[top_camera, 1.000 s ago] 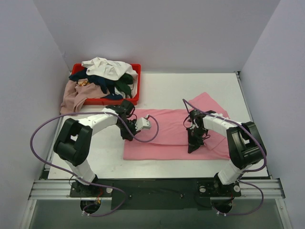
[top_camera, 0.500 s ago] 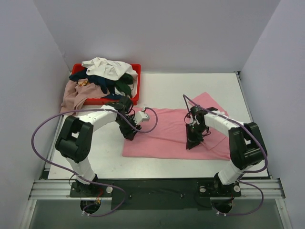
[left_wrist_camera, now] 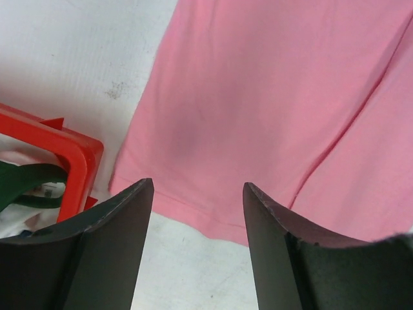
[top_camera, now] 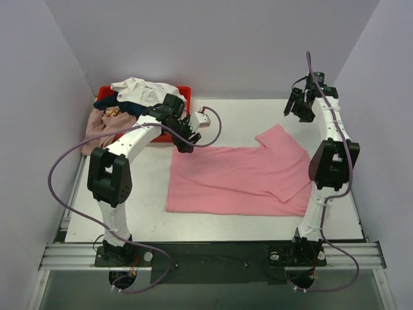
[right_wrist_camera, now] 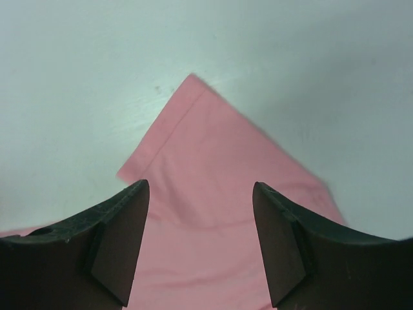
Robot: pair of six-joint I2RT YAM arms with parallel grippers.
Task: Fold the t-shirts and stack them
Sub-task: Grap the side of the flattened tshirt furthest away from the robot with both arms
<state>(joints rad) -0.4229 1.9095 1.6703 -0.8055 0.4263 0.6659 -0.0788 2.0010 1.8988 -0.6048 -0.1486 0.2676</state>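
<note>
1. Bright pink short-sleeved cloth t-shirt [top_camera: 235,179] lies flat on the white table [top_camera: 226,113], centre to right, long side running left-right. One sleeve sticks out toward the far right. I can't make out a second sleeve.
2. Left wrist view: shirt [left_wrist_camera: 271,97] shows a diagonal crease; can't tell if it's a fold edge or a wrinkle. Its corner lies just beside the tray corner, apart from it.
3. Shirt's right edge is partly covered by the right arm's upright link in the top view.
4. Left gripper [top_camera: 183,141] hangs over the shirt's far-left corner, jaws spread wide, nothing between them [left_wrist_camera: 197,194].
5. Right gripper [top_camera: 298,107] is raised at the far right, well apart from the shirt, jaws wide and empty [right_wrist_camera: 200,187]. Sleeve tip [right_wrist_camera: 213,194] shows below.
6. Red plastic tray [top_camera: 186,91] at far left holds a heap: white shirt [top_camera: 139,90] on top, navy shirt [top_camera: 122,107] under it, dusty mauve shirt [top_camera: 97,129] spilling over the left rim. Dark green cloth [left_wrist_camera: 26,181] is mostly cut off in the wrist view.
</note>
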